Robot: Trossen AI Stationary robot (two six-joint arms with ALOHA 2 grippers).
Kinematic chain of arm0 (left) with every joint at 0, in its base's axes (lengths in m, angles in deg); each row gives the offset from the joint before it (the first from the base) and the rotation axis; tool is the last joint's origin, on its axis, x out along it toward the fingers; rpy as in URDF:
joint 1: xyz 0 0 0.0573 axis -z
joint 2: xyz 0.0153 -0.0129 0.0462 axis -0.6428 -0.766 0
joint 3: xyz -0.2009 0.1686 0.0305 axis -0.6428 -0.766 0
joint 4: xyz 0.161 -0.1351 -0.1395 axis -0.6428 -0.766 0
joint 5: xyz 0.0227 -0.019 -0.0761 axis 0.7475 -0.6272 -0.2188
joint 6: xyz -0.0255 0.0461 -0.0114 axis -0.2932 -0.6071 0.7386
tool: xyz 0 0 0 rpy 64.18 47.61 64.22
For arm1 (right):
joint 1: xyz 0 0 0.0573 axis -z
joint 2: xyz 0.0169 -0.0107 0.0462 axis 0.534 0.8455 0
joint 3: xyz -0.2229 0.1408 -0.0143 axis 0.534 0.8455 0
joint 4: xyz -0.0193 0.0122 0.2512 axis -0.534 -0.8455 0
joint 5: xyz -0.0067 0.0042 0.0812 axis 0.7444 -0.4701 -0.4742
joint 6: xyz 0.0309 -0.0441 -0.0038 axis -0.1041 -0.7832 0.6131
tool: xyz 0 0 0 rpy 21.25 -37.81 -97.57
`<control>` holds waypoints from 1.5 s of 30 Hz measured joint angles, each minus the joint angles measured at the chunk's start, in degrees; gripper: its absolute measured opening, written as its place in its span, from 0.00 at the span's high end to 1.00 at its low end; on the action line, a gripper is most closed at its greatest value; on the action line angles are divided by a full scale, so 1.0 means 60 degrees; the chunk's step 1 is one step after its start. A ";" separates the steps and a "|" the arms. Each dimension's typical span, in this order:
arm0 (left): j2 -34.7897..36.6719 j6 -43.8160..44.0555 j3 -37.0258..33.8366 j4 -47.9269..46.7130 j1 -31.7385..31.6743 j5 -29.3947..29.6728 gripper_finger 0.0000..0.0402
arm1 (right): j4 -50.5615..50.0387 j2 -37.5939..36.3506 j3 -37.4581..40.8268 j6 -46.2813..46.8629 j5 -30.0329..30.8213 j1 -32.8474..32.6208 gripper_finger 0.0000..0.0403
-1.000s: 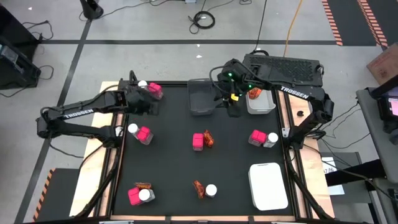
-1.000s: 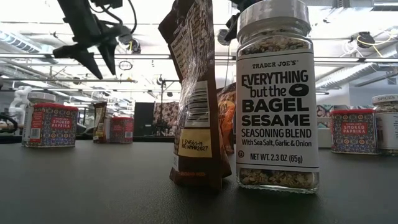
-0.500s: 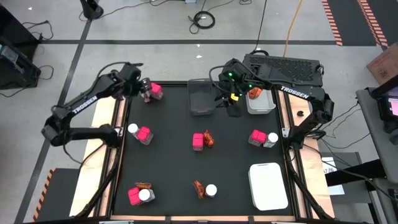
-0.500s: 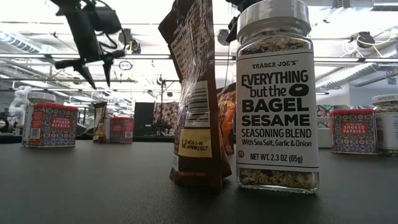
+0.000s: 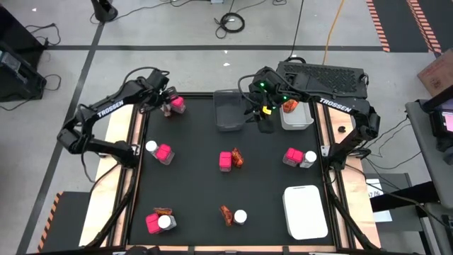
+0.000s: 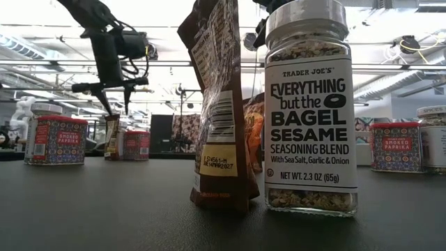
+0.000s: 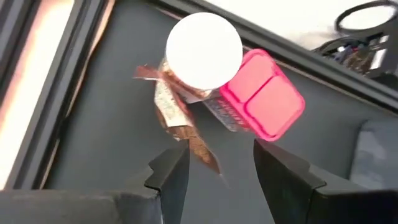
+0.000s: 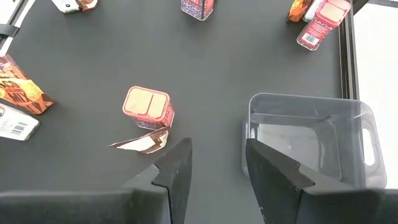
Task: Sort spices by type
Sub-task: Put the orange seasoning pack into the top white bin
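The left claw [image 5: 164,103] hovered released above a jar [image 7: 204,51], pink pack [image 7: 263,103] and sachet [image 7: 180,124] at the frame's upper left; the right claw [image 5: 265,125] hung released, empty, beside the grey tray [image 5: 230,117].

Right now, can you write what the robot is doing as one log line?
left gripper: open, above jar, sachet, pink pack | right gripper: open, empty, near grey tray

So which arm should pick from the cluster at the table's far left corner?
Left. Its gripper hangs open right over that cluster: jar, pink pack, sachet. The right gripper sits empty between the grey tray and white bin, farther off.
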 joint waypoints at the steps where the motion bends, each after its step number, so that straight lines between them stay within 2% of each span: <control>1: -0.0076 0.0004 0.0000 -0.0041 0.0002 0.0069 0.55 | 0.0000 0.0000 0.0000 0.0000 -0.0002 0.0000 0.64; 10: -0.0595 0.0233 0.0000 0.0046 0.0003 0.0755 0.55 | 0.0003 0.0000 0.0001 -0.0203 0.0001 0.0000 0.64; 15: -0.0822 0.0224 0.0000 0.0031 0.0004 0.0798 0.57 | 0.0004 0.0000 0.0004 -0.0341 0.0041 0.0004 0.64; 19: -0.0866 0.0126 0.0000 0.0022 0.0000 0.0810 0.67 | 0.0004 0.0000 0.0004 -0.0361 0.0057 0.0004 0.64; 25: -0.0863 -0.0505 0.0000 0.0010 0.0007 0.0775 0.96 | 0.0004 0.0000 0.0004 -0.0350 0.0067 0.0004 0.64; 28: -0.0863 -0.0609 0.0000 -0.0085 0.0011 0.0721 0.98 | 0.0004 0.0000 0.0004 -0.0258 0.0070 0.0004 0.64; 36: -0.0296 -0.1351 -0.0011 0.0074 0.0655 -0.0496 0.99 | -0.0102 0.0000 0.0004 0.0326 0.0066 0.0000 0.64; 45: 0.0237 -0.2173 -0.0011 0.1180 0.3016 -0.2246 1.00 | -0.1252 0.0000 0.0004 0.1333 0.0066 -0.0024 0.64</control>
